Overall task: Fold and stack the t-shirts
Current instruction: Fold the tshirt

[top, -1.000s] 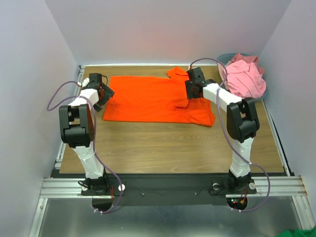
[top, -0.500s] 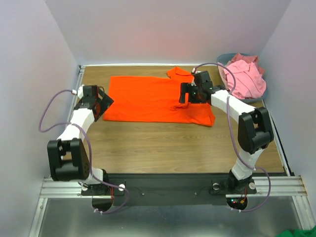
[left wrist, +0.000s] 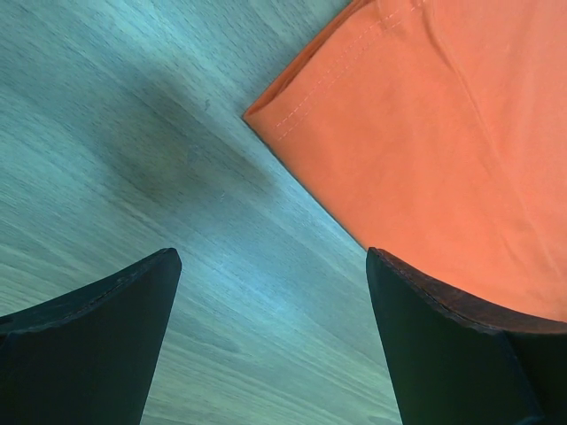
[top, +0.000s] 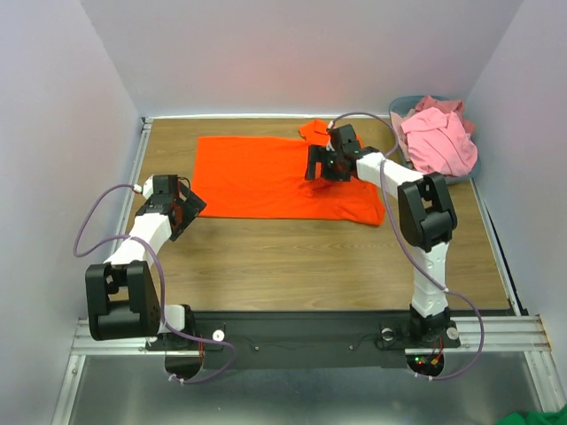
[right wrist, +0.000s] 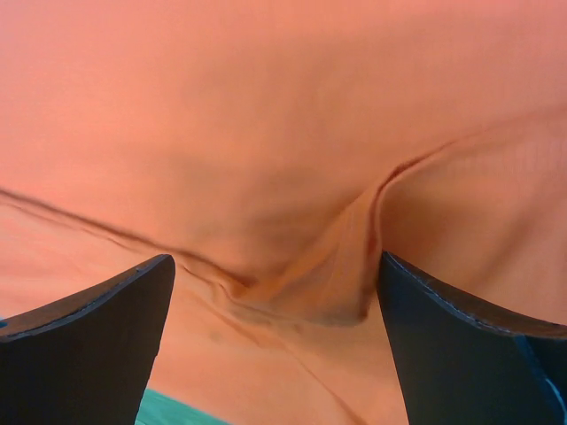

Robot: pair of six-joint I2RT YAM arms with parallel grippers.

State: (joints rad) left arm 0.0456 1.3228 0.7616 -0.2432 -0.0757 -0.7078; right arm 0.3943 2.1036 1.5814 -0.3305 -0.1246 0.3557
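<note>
Bright orange-red cloth t-shirt (top: 266,177) spread, unfolded; pale pink cloth shirts (top: 438,142) heaped in grey-blue plastic basket (top: 400,104); left gripper (left wrist: 270,266), right gripper (right wrist: 275,266) wide, empty; nothing stacked.

Your wood-grain table (top: 292,257) dead centre, pale lilac walls (top: 301,53) closing in behind it and on both its sides, aluminium rails (top: 496,334) along its near edge, brushed metal sheet (top: 292,394) just beyond that, soft even light.

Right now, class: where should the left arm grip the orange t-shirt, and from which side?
Pinch the orange t-shirt at its near-left hem corner, coming from the left. It lies flat and exposed, just ahead of the open left jaws.
</note>
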